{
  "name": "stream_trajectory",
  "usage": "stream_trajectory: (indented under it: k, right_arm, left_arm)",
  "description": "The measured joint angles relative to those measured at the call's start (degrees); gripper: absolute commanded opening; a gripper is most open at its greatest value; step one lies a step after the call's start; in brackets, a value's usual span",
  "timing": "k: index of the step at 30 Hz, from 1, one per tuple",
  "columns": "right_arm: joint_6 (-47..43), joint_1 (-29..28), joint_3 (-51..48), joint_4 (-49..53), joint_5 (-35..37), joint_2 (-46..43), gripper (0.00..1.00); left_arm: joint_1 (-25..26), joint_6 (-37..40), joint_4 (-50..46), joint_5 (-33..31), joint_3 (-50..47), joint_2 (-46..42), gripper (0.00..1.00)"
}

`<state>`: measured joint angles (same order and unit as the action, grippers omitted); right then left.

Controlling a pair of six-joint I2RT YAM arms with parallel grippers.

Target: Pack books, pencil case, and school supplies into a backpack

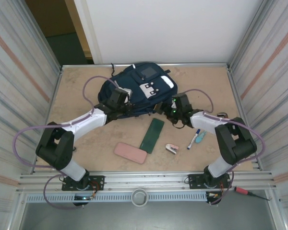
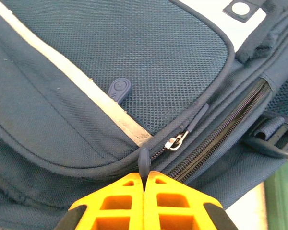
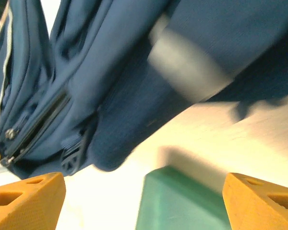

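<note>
Left tool (image 2: 144,178) clenched on zipper pull (image 2: 143,162) of backpack (image 2: 134,57), right tool (image 3: 144,184) released, fingers wide, near green box (image 3: 177,206) on counter (image 1: 86,139).

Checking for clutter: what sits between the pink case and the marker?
In the top view, the near end of the green box and a small pink-and-white item.

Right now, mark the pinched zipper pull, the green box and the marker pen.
pinched zipper pull (image 2: 143,163): left wrist view, its blue tab.
green box (image 1: 152,135): top external view, its middle.
marker pen (image 1: 193,139): top external view, mid-barrel.
</note>
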<state>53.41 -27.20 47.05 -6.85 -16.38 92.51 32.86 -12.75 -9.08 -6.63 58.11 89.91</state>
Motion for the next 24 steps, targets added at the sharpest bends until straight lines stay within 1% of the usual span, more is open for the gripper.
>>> stream_trajectory:
  k: [1,2,4,5,6,8,9,11,15,17,19,23,24]
  right_arm:
    - [0.7,-1.4,0.7,-0.5,0.1,1.4,0.78]
    - [1.6,-2.5,2.0,-1.0,0.4,3.1,0.7]
    - [2.3,-3.0,4.0,-2.0,1.6,5.5,0.46]
    - [2.6,-2.6,4.5,-2.6,2.3,6.3,0.3]
    - [2.8,-1.8,4.6,-3.3,3.1,6.5,0.2]
    - [2.2,0.5,4.6,-3.8,3.6,6.4,0.09]
    - [1.5,1.9,4.6,-3.9,3.4,6.4,0.06]
    - [-0.1,4.1,4.6,-3.4,3.1,6.1,0.02]
    - [-5.2,9.0,5.8,1.2,2.6,5.3,0.01]
    - [-7.7,11.3,7.5,4.1,1.1,5.3,0.02]
    - [-9.1,12.1,9.0,5.6,-0.2,5.4,0.01]
    - [-10.0,10.9,10.1,6.1,-1.5,5.4,0.0]
    - [-10.0,10.4,10.1,6.1,-1.6,5.4,0.0]
  left_arm:
    - [0.3,0.0,0.0,0.0,0.0,-0.1,0.0]
    - [0.7,-0.1,0.0,0.0,0.0,-0.2,0.0]
    - [1.0,-0.2,0.0,0.0,0.0,-0.7,0.0]
    - [1.0,-0.1,0.0,0.0,-0.2,-1.2,0.0]
    - [1.0,0.0,0.3,-0.3,-0.6,-1.9,0.0]
    - [0.9,0.6,0.6,-1.2,-1.6,-3.5,0.0]
    - [0.7,1.0,0.6,-1.4,-2.2,-4.4,0.0]
    - [-0.1,1.9,0.6,-1.7,-3.0,-5.6,0.0]
    - [-4.9,3.7,1.6,-4.1,-3.4,-6.1,0.0]
    - [-6.4,4.0,1.9,-4.3,-3.4,-6.1,0.0]
    - [-6.4,3.9,2.5,-3.1,-3.4,-6.1,0.0]
    - [-4.5,2.7,3.0,1.7,-3.4,-6.1,0.0]
    - [-4.1,2.0,3.0,3.1,-3.4,-6.1,0.05]
